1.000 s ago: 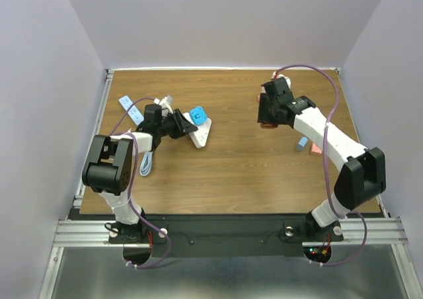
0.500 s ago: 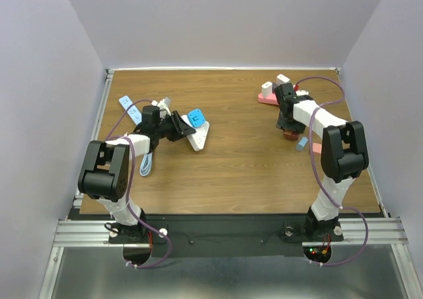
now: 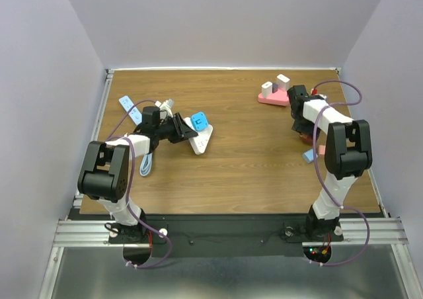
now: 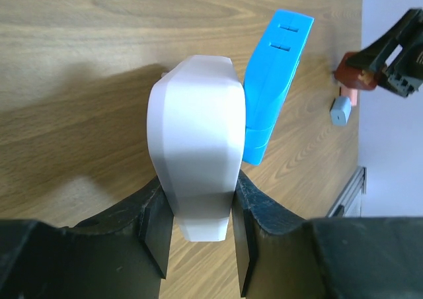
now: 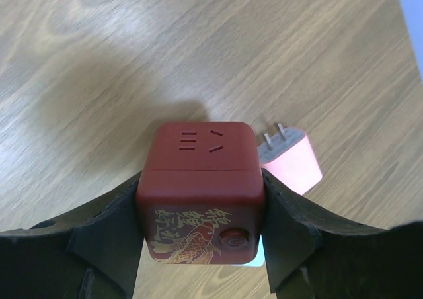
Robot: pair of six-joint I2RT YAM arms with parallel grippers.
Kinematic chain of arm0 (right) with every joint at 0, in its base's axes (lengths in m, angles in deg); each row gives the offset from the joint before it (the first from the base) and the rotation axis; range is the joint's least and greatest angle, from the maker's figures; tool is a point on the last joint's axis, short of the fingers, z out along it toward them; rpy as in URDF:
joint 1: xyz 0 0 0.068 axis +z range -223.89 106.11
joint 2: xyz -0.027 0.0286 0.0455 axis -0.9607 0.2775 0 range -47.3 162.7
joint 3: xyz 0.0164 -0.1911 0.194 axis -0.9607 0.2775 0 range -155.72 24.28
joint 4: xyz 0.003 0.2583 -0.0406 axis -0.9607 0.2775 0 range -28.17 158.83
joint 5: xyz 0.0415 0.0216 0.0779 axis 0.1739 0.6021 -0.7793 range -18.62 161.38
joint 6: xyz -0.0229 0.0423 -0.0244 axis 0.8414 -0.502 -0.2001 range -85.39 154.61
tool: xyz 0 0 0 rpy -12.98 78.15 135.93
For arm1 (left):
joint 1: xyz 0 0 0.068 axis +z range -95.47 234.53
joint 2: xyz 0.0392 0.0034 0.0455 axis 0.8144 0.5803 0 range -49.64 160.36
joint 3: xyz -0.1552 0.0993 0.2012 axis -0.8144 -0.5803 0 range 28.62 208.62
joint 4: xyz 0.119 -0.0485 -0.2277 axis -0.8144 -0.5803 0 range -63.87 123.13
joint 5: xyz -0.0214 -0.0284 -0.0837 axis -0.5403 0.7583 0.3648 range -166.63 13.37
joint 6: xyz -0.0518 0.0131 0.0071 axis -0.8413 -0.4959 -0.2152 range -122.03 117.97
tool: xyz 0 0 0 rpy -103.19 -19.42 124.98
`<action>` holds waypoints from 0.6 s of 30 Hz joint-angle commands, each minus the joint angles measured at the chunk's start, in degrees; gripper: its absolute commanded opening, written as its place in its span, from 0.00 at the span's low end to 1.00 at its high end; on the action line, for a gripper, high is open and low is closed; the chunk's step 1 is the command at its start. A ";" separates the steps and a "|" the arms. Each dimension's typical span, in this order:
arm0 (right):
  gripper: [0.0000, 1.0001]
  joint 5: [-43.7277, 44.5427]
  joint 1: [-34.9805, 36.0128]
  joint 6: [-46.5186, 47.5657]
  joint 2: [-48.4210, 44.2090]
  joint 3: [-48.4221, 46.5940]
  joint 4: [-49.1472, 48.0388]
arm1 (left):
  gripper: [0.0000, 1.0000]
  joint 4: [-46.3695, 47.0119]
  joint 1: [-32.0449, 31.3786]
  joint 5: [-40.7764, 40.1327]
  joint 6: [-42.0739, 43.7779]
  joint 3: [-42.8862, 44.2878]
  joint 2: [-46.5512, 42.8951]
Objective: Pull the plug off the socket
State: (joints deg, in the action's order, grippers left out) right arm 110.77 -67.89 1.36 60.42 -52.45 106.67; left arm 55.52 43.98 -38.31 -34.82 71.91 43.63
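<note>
The white socket (image 4: 195, 133) is clamped in the left gripper (image 4: 198, 236), whose jaws are drawn tight on it, and its near end is seen between the pads. The blue plug (image 4: 274, 81) is pressed against the socket's side, just right of the jaws in the wrist view. Its pins are hidden, and two slots are seen on its far end. A red cube socket (image 5: 201, 160) is gripped by the right gripper (image 5: 201, 200), jaws set wide, and its lower edge is seen within the frame. A gold fish (image 5: 192, 236) and gold characters (image 5: 198, 214), too small to be read, are printed beside a round button (image 5: 231, 238). A pink plug (image 5: 291, 163) is seen just beyond the cube on the table (image 5: 86, 54). Bare wood is left between the grippers, and the table's right edge is close to the right jaws.
</note>
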 commanded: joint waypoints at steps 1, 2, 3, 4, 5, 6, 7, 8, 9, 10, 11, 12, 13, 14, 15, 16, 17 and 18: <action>0.70 -7.48 0.42 1.60 -2.68 -2.72 0.69 | 0.00 0.37 -1.05 5.61 3.00 1.09 1.12; 0.76 -10.80 0.42 2.48 -4.08 -2.81 -0.27 | 0.00 -0.32 -1.32 6.05 3.52 1.53 1.38; 0.83 -12.92 0.42 3.62 -6.36 -2.90 -0.71 | 0.00 -1.03 -2.02 6.23 4.05 1.80 2.08; 0.84 -15.12 0.42 5.29 -7.78 -3.34 -0.89 | 0.00 -1.38 -2.28 6.41 4.23 2.24 2.43; 0.84 -22.71 0.50 6.96 -8.92 -3.25 -1.24 | 0.00 -1.56 -2.55 6.67 4.49 2.41 2.79; 0.86 -28.61 0.50 9.50 -10.06 -2.99 -3.60 | 0.00 -1.65 -2.81 7.54 4.41 2.59 3.57; 0.87 -39.20 0.85 12.22 -11.90 -2.47 -5.27 | 0.00 -1.56 -3.51 7.90 4.67 3.20 3.93; 0.88 -46.18 1.20 13.64 -12.53 -1.94 -6.42 | 0.00 -1.56 -3.95 8.51 4.76 3.55 4.28; 0.88 -51.56 1.64 14.70 -13.49 -1.06 -7.91 | 0.00 -1.56 -4.39 8.87 4.85 3.91 4.63; 0.89 -55.62 3.04 15.23 -14.29 -0.27 -9.40 | 0.00 -1.56 -4.74 9.22 4.85 4.34 5.42; 0.89 -61.92 3.84 15.93 -15.60 0.69 -11.07 | 0.00 -1.65 -5.44 9.57 4.85 5.22 5.69; 0.89 -64.16 5.76 16.46 -16.13 2.27 -14.13 | 0.00 -1.82 -5.62 10.01 4.93 5.49 6.21; 0.89 -66.36 6.65 16.82 -16.31 2.72 -15.47 | 0.00 -1.91 -5.80 10.19 4.85 6.10 6.39; 0.89 -70.99 7.44 17.08 -15.79 2.99 -17.31 | 0.00 -1.83 -6.15 10.54 4.85 6.37 6.74; 0.89 -73.13 8.23 17.43 -15.35 2.55 -17.85 | 0.00 -1.91 -6.33 10.89 4.85 6.63 7.27; 0.89 -75.06 9.98 17.96 -14.65 2.11 -18.55 | 0.00 -1.91 -6.50 11.33 4.93 7.07 7.53; 0.89 -75.52 11.74 18.83 -13.69 1.24 -18.65 | 0.00 -1.91 -6.68 12.12 5.02 7.42 7.88; 0.89 -75.96 11.75 18.84 -13.07 1.23 -18.82 | 0.00 -1.91 -6.77 12.38 5.11 7.43 7.89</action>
State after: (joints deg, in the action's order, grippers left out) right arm 48.02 -59.41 16.57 45.25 -50.88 93.51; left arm 53.97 37.88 -30.11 -30.82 76.85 51.17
